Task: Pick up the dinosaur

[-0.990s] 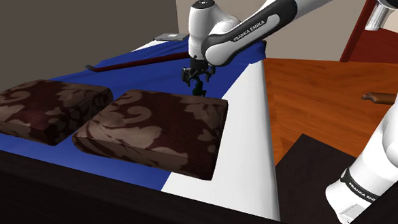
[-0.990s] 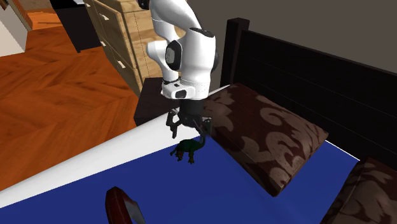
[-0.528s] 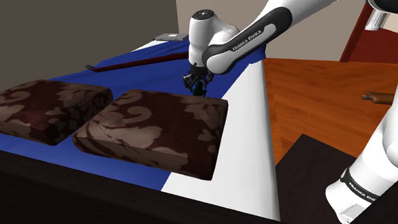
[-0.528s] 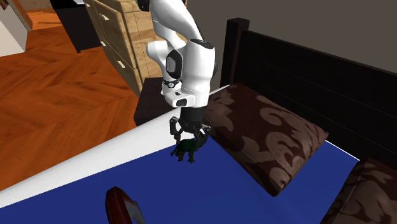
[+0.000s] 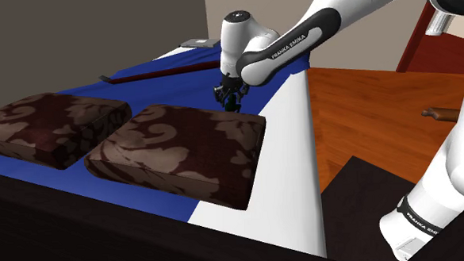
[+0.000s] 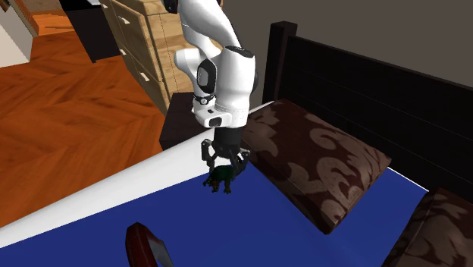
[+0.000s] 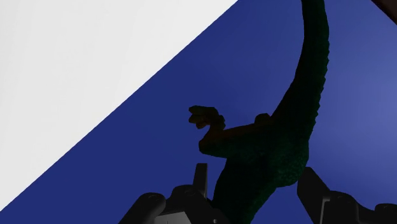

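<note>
Shoulder view, left to right: two brown patterned pillows (image 5: 175, 147) side by side on the blue cover (image 5: 154, 93); past the far corner of the nearer pillow, the gripper (image 5: 231, 99) pointing down at the bed; then the white sheet (image 5: 290, 147) along the bed's edge; wood floor (image 5: 380, 112) beyond; the stand at the lower right.

Second exterior view, left to right: wood floor, white sheet, then the dinosaur (image 6: 220, 181), dark green, on the blue cover close to where blue meets white, directly under the gripper (image 6: 224, 167); the pillow corner just beside it on this view's right; a dark headboard (image 6: 364, 83) behind.

Wrist view: the fingers (image 7: 201, 181) stand apart, one on each side of the dinosaur's (image 7: 280, 146) body; the body takes up nearly all the gap; whether either pad already presses on it I cannot tell; nothing is lifted, the toy lies on the cover.

Key relation: the body sits squarely between the fingertips, not off to one side; its long axis runs away from the gripper (image 7: 254, 175), a long tapering part (tail or neck, unclear) sweeping out over the blue; a small knobbed part sticks out toward the white sheet; so the fingers would close across the narrow width, not along the length.

Judgement: descent looks finished; next comes closing, then a straight lift; a rounded body may twist or slip.
</note>
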Controlling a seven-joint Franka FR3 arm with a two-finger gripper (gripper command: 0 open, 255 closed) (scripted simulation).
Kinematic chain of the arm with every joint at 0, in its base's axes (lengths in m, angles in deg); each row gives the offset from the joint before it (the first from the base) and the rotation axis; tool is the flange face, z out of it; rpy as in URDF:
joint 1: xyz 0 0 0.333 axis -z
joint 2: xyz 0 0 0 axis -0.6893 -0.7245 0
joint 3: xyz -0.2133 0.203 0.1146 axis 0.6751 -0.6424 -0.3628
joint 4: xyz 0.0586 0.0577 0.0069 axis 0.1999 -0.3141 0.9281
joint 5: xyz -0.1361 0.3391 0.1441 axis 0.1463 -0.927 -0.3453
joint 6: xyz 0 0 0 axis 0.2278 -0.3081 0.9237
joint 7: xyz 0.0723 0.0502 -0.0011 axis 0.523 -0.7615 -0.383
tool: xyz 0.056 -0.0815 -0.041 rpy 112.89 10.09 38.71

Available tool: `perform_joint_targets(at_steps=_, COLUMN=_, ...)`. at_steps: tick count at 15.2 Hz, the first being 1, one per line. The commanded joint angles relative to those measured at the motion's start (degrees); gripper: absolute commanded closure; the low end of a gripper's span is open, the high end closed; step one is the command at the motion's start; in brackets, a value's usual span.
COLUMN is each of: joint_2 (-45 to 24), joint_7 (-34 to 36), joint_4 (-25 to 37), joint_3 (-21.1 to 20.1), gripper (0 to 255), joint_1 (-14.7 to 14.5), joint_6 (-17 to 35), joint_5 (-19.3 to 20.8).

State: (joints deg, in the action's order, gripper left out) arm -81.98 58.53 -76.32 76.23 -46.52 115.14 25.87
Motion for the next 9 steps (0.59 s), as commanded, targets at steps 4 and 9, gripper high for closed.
perform_joint_targets(at_steps=4, joint_2=0.77, joint_7=-0.81, joint_4=0.99, joint_3=-0.38, gripper=255, joint_1=-0.10, joint_6=-2.01, joint_5=-0.92)
perform_joint_targets(at_steps=9, joint_2=2.33, joint_7=-2.42, joint_4=2.79, joint_3=-0.77, gripper=255, joint_1=0.03, joint_6=-5.17, joint_5=-2.36)
